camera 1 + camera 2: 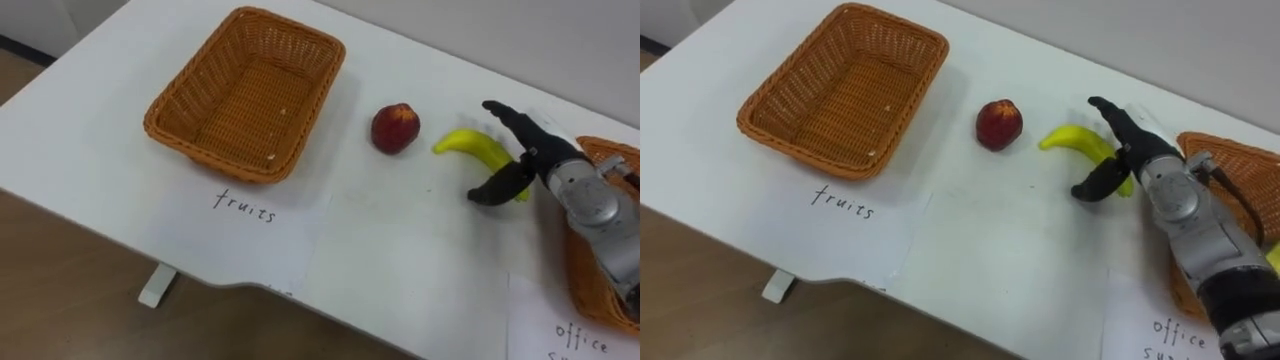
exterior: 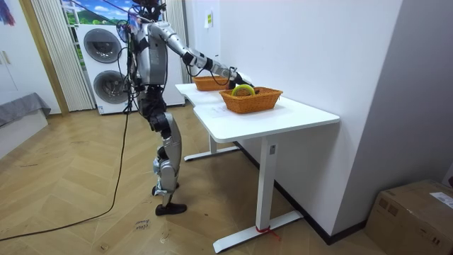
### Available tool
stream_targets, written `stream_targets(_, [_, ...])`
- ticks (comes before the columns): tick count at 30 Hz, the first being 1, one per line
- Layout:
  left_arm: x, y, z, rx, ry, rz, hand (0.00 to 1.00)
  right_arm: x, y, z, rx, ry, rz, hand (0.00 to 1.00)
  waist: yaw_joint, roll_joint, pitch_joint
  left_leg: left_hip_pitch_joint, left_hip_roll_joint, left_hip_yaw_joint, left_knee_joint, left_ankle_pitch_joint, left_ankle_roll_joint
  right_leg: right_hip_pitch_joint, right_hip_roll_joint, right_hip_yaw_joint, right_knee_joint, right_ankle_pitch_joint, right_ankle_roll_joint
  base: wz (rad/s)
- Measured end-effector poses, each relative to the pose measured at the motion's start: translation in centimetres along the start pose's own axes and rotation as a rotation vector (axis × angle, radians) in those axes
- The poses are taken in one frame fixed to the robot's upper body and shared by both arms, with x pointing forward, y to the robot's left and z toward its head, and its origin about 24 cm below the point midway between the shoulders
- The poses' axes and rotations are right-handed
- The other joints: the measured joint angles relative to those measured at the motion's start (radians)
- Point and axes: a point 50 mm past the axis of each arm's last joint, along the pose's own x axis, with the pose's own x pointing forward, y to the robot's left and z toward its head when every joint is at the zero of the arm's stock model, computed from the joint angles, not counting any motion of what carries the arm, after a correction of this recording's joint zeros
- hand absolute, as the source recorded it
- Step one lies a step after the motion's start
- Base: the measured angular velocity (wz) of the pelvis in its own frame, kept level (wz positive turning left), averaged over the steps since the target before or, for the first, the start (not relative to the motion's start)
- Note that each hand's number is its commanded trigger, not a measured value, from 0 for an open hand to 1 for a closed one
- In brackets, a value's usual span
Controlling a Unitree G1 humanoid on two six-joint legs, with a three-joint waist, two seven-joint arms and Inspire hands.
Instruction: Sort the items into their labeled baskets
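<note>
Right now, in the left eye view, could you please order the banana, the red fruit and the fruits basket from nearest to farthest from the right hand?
From the right hand:
1. The banana, right by its fingers and thumb.
2. The red fruit, just left of that.
3. The fruits basket, far to the left.

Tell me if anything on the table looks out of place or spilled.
Nothing is spilled or damaged. The red fruit and banana lie on the table outside the empty fruit basket, the right hand open at the banana's end.
</note>
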Motion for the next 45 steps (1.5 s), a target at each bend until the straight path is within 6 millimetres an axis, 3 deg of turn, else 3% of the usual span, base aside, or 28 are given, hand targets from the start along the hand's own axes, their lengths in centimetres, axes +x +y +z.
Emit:
stream_targets(6, [0.1,-0.1,0.7,0.011,-0.021,-0.009,0.00,0.5,-0.8,0.1,0.012,0.017,-0.010,0.00,-0.002,-0.001,0.0004,-0.029,0.002,0.000,0.027,0.000,0.000,-0.022,-0.002,-0.018,0.003,0.002,-0.003,0.02])
stream_targets(12, [0.1,-0.3,1.0,0.008,-0.029,-0.016,0.00,0.6,-1.1,0.0,0.014,0.031,-0.019,0.00,-0.002,0.007,0.0066,-0.054,0.010,-0.001,0.032,0.001,-0.003,-0.041,0.000,-0.042,0.007,0.008,-0.013,0.00])
stream_targets(32, [0.3,-0.2,1.9,-0.011,-0.045,-0.032,0.00,0.7,-1.5,-0.5,0.012,0.060,-0.040,0.00,-0.001,0.017,0.0097,-0.090,0.013,0.000,0.045,0.016,-0.010,-0.088,-0.001,-0.039,0.034,0.016,-0.027,-0.01])
stream_targets(45, [0.6,0.7,2.1,-0.043,-0.050,-0.035,0.00,0.6,-0.5,-0.7,-0.025,0.066,0.139,0.00,0.015,0.016,0.0069,-0.090,0.015,0.000,0.049,0.023,-0.014,-0.090,0.000,-0.038,0.032,0.014,-0.035,0.00])
